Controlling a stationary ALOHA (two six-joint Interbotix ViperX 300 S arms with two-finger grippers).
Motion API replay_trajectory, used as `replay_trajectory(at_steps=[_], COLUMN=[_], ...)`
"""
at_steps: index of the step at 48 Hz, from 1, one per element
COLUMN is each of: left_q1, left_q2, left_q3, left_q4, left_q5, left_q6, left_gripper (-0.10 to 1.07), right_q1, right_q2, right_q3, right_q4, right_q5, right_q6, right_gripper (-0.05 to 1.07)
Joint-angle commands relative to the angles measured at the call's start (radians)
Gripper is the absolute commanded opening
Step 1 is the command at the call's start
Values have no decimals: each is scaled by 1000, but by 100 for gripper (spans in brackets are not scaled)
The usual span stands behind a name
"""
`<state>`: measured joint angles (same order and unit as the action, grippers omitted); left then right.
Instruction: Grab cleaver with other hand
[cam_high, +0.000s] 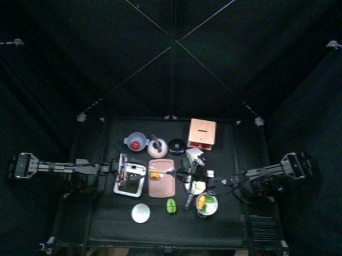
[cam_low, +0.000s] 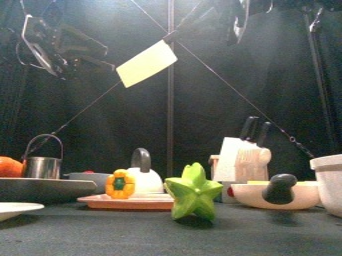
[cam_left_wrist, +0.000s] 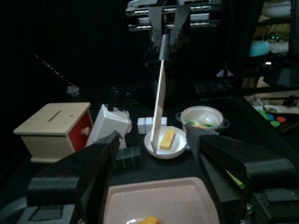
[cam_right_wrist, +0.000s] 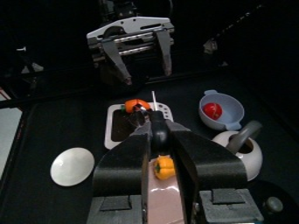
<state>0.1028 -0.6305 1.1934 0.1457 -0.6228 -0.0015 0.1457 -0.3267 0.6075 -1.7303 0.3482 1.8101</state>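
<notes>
Closest to me at the table's front edge is the green starfruit (cam_low: 194, 192), just in front of the pink board (cam_low: 100, 203), my reference for everything else. An orange pepper (cam_low: 120, 184) stands on the board. A white kettle (cam_low: 142, 176) is right behind it, and a knife block (cam_low: 241, 157) is off to the board's right.

The cleaver (cam_low: 147, 63) is in the air, high above the board. Its broad blade is tilted and catches the light.

The right gripper (cam_right_wrist: 156, 142) is clamped on the cleaver's handle, jaws closed in around it. From that wrist I see the blade only edge-on, running away over the board.

The left gripper (cam_right_wrist: 146, 74) faces it from the other side of the board. Its jaws are spread wide with nothing between them. From the left wrist, the cleaver shows as a thin pale line hanging down from the right gripper. The line is centred in the gap between my open jaws but well beyond their tips, so the left gripper is not touching it.

From above, both arms reach in toward the board from opposite sides.
</notes>
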Motion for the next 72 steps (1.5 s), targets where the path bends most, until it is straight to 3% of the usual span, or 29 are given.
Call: replay_trajectory(at_steps=[1,23,34,46,60,72], left_q1=[-3,-8,-8,2,0,3], left_q2=[5,18,64,78,101,114], left_q3=[-28,-40,-60,-52,-55,-60], left_q4=[-2,-14,48,54,124,123], left_q5=[-37,-60,-92,-141,-146,-150], left_q6=[-3,-44,-43,-43,-43,-43], left_gripper=[94,92,79,66,65,65], right_q1=[-2,8,40,46,48,57], right_q2=[-3,5,5,5,5,5], right_q3=[-41,-71,-74,-74,-81,-81], right_q4=[-31,-100,-101,-101,-109,-109], right_q5=[3,52,75,77,86,100], right_q6=[0,5,5,5,5,5], right_gripper=[53,54,53,53,54,53])
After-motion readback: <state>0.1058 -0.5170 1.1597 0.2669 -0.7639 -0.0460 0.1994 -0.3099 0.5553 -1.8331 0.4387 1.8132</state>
